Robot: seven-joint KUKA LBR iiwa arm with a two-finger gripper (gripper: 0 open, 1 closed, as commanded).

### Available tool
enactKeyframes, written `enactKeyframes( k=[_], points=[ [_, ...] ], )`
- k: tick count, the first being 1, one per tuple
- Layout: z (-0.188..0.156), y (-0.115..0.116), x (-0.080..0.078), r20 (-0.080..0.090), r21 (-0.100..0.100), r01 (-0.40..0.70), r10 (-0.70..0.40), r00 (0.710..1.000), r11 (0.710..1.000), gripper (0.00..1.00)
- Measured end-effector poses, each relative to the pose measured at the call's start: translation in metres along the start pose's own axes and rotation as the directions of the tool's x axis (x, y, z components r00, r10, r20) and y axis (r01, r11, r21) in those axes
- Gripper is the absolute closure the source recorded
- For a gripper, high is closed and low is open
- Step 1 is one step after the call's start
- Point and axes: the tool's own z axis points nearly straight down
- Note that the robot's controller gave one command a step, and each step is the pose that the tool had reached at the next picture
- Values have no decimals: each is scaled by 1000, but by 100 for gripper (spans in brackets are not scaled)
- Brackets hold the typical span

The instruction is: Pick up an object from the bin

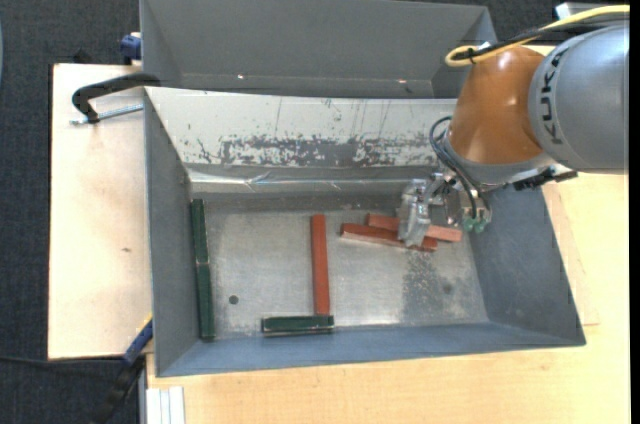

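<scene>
Reaching in from the right, the arm (505, 102) is bent downward; the gripper (414, 230) is positioned at red sticks (355, 233) on the bin (300, 42) floor's far right. Grip state cannot be determined.

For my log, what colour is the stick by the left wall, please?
Stick: dark green, camera view.

A: Item one, red sticks (372, 232), back right?
B: Overlapping; middles partly hidden behind the tool (418, 224). Count unclear.
A: Item two, dark speck (233, 301) on the floor of the bin (172, 242)?
B: Too small to identify.
A: Item three, arm (590, 102)?
B: Cut off at the right edge.
</scene>
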Motion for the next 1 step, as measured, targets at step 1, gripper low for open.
enactKeyframes(
  k=[1],
  points=[
    [1,0,0,1,1,0,0,1000,1000,0]
  ],
)
